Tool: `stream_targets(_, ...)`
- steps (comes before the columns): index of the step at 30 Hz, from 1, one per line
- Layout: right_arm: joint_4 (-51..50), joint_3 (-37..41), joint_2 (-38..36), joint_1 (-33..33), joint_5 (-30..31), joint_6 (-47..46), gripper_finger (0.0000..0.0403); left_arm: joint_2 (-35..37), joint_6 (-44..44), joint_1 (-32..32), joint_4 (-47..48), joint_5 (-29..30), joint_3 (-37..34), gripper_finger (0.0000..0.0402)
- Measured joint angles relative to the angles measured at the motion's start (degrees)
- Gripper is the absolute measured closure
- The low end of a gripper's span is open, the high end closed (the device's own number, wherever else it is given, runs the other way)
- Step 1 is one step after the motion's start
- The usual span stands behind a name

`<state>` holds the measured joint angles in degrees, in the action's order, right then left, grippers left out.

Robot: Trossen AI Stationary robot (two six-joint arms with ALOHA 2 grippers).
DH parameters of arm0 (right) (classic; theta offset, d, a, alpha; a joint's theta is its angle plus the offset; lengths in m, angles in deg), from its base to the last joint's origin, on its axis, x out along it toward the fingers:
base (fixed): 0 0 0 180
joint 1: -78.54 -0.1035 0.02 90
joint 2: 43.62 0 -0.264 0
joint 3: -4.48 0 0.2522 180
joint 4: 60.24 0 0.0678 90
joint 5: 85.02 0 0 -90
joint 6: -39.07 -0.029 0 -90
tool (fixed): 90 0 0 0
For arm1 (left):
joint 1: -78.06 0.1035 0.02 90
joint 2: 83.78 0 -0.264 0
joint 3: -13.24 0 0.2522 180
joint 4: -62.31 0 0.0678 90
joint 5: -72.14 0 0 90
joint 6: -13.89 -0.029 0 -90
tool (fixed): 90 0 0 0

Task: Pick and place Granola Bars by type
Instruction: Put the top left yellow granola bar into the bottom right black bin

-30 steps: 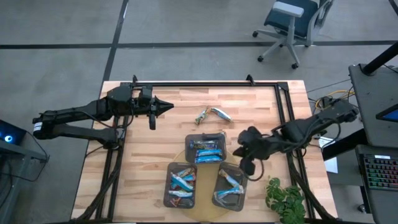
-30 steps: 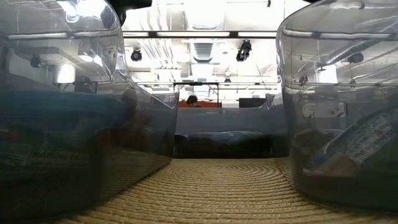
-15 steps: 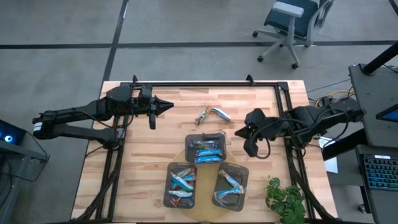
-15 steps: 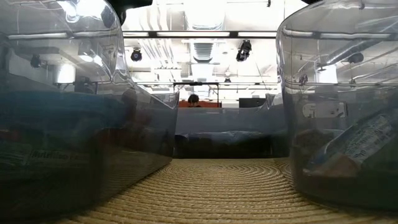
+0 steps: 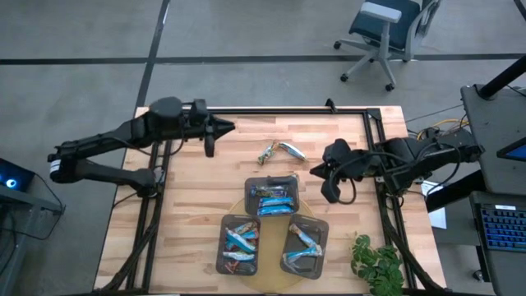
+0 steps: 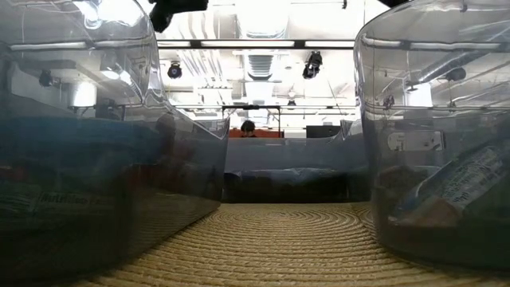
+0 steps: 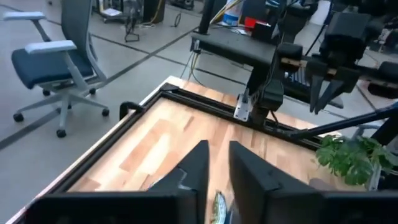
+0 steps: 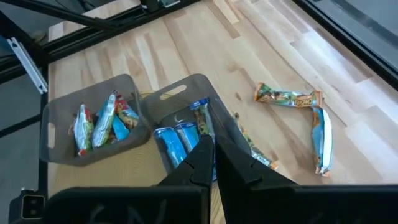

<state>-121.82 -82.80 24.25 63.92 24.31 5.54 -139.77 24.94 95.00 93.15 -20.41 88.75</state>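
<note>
The left gripper (image 5: 228, 127) has lifted and swung toward the far edge, its fingers slightly parted and empty. The right gripper (image 5: 316, 171), clenched and empty, hovers right of the two loose shiny-wrapped granola bars (image 5: 280, 150), unsorted beyond the dark grey plastic trays (image 5: 223, 237).

Open tabletop (image 5: 205, 205) lies left of the three trays (image 5: 273, 197) clustered on the mat (image 5: 271, 281). Two loose bars (image 5: 280, 151) lie on bare wood beyond them. A frame rail (image 5: 271, 112) bounds the far edge. A plant (image 5: 376, 263) crowds the near right corner.
</note>
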Motion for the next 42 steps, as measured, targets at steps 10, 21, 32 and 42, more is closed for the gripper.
stream_targets(10,-0.22,0.0,0.0,0.01,-0.28,-0.32,0.0394,-11.29,-2.07,3.42,7.68,-1.31,12.22,0.0216)
stream_targets(21,-2.44,0.01,0.0,0.03,-0.28,-0.36,0.0394,-27.95,-5.89,5.0,23.02,9.44,29.15,0.0179)
stream_targets(32,-5.01,0.0,0.0,0.03,-0.26,-0.56,0.0394,-45.95,-0.21,5.75,29.53,10.11,44.79,0.0179)
stream_targets(42,-9.66,0.02,0.0,0.05,-0.23,-2.36,0.0394,-56.37,4.38,5.39,35.56,8.45,45.43,0.0179)
